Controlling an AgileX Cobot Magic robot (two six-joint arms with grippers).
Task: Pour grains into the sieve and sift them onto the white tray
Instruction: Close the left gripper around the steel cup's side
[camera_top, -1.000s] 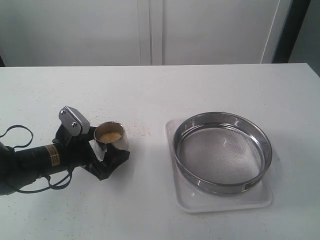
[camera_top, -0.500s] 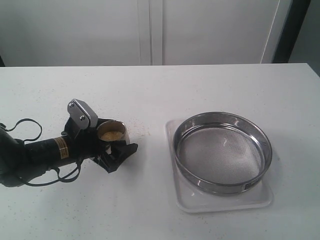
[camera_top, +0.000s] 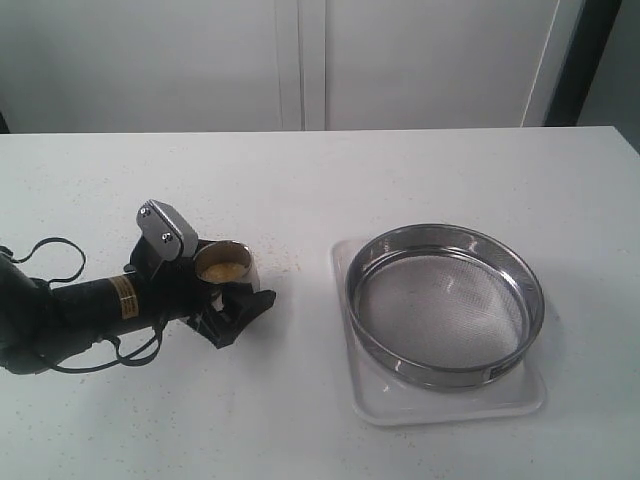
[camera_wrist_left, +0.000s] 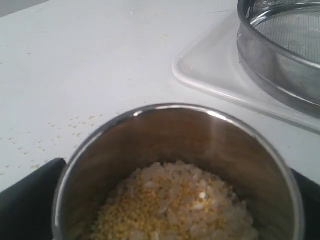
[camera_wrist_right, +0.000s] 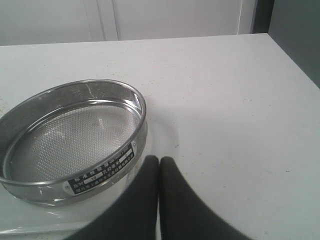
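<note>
A small steel cup (camera_top: 222, 262) holding the yellow and pale grains (camera_wrist_left: 180, 205) stands on the table at the left. My left gripper (camera_top: 232, 276) is open and lies low on the table, with one black finger (camera_wrist_left: 30, 200) on each side of the cup. The wide steel sieve (camera_top: 445, 232) rests on the white tray (camera_top: 450, 405) at the right, its mesh bare. In the right wrist view my right gripper (camera_wrist_right: 159, 161) is shut and empty, just beside the sieve (camera_wrist_right: 75, 135) and over the tray's edge (camera_wrist_right: 30, 220).
A few loose grains (camera_top: 280, 262) lie scattered on the white table beside the cup. A black cable (camera_top: 45, 250) loops behind the left arm. A pale wall stands behind the table's far edge (camera_top: 320, 130).
Over the last second my left gripper shifted only a little, with the cup already between its fingers. It has barely moved in the last half second. The right gripper stays shut.
</note>
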